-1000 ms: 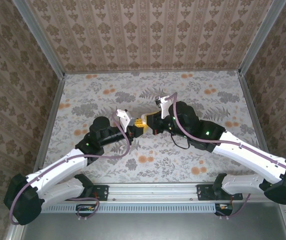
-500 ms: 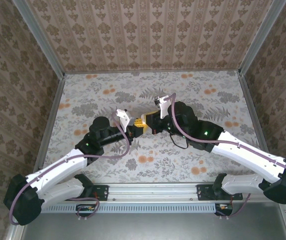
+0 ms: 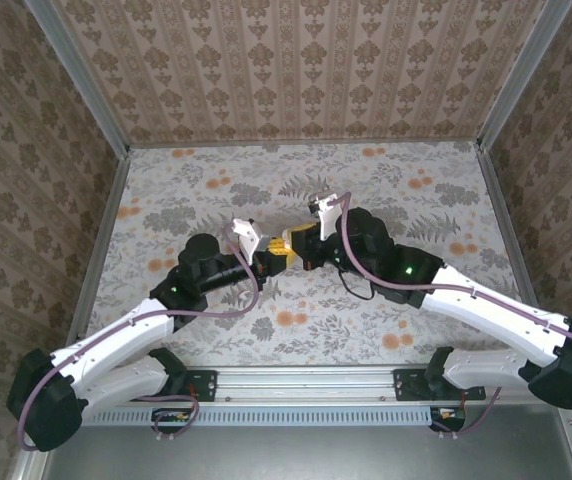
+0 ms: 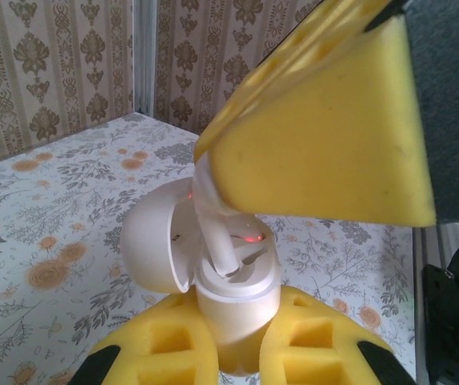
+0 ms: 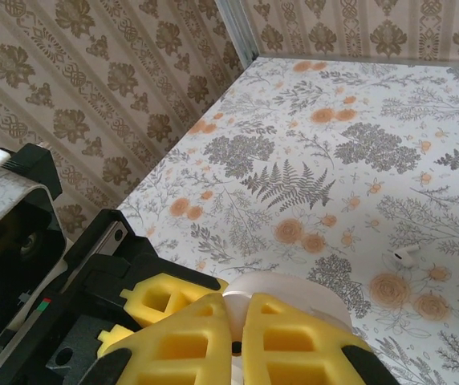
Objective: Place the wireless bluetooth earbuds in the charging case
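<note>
Earbud (image 4: 212, 210) is hanging stem-down, almost upright, pinched in the closed right pincer (image 5: 234, 341), its tip entering the open case (image 4: 233, 301) that the left pincer (image 4: 231, 353) is clamping just below, while a second earbud (image 5: 406, 254) is lying apart on the table (image 5: 334, 144).

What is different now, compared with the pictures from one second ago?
The right gripper moved slightly left, closer to the left gripper, with its earbud going into the open case. The left gripper stayed in place, shut on the case. Nothing was released.
</note>
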`<state>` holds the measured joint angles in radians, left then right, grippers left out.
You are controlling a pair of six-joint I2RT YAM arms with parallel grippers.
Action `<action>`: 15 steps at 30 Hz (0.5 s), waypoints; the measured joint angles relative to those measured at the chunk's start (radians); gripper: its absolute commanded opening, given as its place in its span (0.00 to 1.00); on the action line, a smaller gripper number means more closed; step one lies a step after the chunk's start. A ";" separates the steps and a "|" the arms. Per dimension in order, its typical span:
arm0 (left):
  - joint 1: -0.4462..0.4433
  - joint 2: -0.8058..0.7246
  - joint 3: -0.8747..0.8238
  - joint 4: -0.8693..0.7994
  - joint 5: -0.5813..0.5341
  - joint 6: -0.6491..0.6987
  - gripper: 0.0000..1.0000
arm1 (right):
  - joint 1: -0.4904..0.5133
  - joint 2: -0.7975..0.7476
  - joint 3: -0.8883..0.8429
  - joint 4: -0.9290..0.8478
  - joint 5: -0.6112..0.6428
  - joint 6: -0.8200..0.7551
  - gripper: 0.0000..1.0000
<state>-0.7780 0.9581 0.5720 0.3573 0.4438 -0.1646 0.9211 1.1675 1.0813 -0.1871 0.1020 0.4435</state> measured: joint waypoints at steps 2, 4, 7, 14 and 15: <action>0.000 0.000 0.000 -0.003 0.000 0.000 0.00 | 0.000 -0.011 -0.013 0.007 0.000 -0.003 0.08; 0.000 0.000 0.000 -0.005 0.000 0.000 0.00 | 0.000 -0.021 -0.023 0.013 0.000 -0.004 0.08; -0.001 0.000 0.000 -0.005 0.000 -0.007 0.00 | 0.000 -0.034 -0.037 0.025 0.001 -0.005 0.08; -0.001 0.000 0.000 0.003 -0.007 -0.020 0.00 | 0.000 -0.058 -0.056 0.027 0.005 -0.023 0.08; -0.001 0.000 0.000 0.003 -0.007 -0.022 0.00 | 0.000 -0.058 -0.057 0.027 0.006 -0.023 0.08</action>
<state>-0.7792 0.9581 0.5720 0.3603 0.4366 -0.1867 0.9211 1.1095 1.0245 -0.1596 0.1078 0.4210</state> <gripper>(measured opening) 0.106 0.086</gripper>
